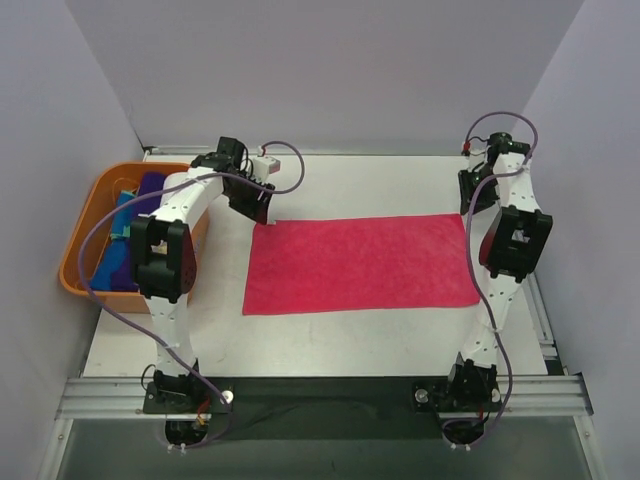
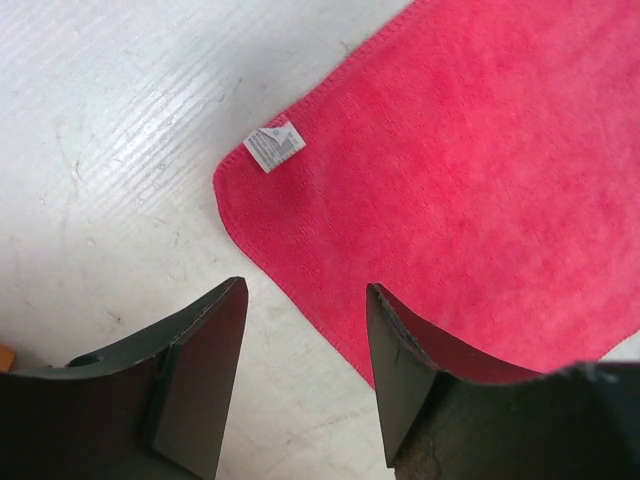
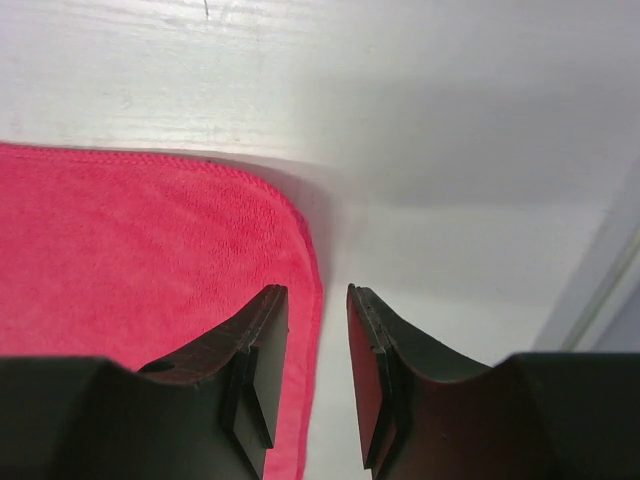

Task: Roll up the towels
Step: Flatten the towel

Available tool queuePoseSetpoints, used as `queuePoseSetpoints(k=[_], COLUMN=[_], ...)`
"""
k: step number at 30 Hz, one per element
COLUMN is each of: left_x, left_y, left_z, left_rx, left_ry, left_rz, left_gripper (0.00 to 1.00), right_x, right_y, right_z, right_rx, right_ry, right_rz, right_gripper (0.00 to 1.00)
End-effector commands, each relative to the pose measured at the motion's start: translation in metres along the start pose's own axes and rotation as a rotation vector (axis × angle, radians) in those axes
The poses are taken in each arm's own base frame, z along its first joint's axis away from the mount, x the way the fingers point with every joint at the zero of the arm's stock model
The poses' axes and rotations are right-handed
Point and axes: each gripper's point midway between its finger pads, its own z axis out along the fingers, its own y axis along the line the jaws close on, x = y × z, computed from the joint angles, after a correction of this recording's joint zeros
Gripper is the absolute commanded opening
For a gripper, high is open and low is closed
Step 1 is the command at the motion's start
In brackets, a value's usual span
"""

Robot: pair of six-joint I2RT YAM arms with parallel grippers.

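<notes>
Step in hand: the pink towel [image 1: 360, 265] lies flat in the middle of the bench [image 1: 380, 180], long side left-right, not yet rolled. I read it as spread done, roll start pending.

Left jaws are open and empty, just off the towel's far left corner near the white label [image 2: 274, 146]. Right jaws are part open with a narrow gap and nothing in it, over the far right corner edge.

More towels [image 1: 148, 186] sit in the orange basket [image 1: 78, 240] at left, apart from this one.

Next move, my guess: both jaws drop, pinch one edge together and tuck it over evenly to seed a tight roll. An uneven pinch would skew it.
</notes>
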Motion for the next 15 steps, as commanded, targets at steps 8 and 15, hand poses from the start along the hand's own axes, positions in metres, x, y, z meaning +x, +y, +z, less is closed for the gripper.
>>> queuePoseSetpoints(k=[8,15], left_x=[-0.023,-0.020], left_y=[0.031,0.039], left_z=[0.019,0.030], left_rx=[-0.045,-0.049], left_ry=[-0.051,-0.041], left_rz=[-0.036,-0.053], left_gripper=[0.60,0.60], right_x=[-0.009,-0.015], right_y=[0.010,0.013], right_z=[0.029,0.040], right_rx=[0.004,0.027], right_ry=[0.019,0.017], right_rz=[-0.009,-0.024], right_gripper=[0.35,0.28])
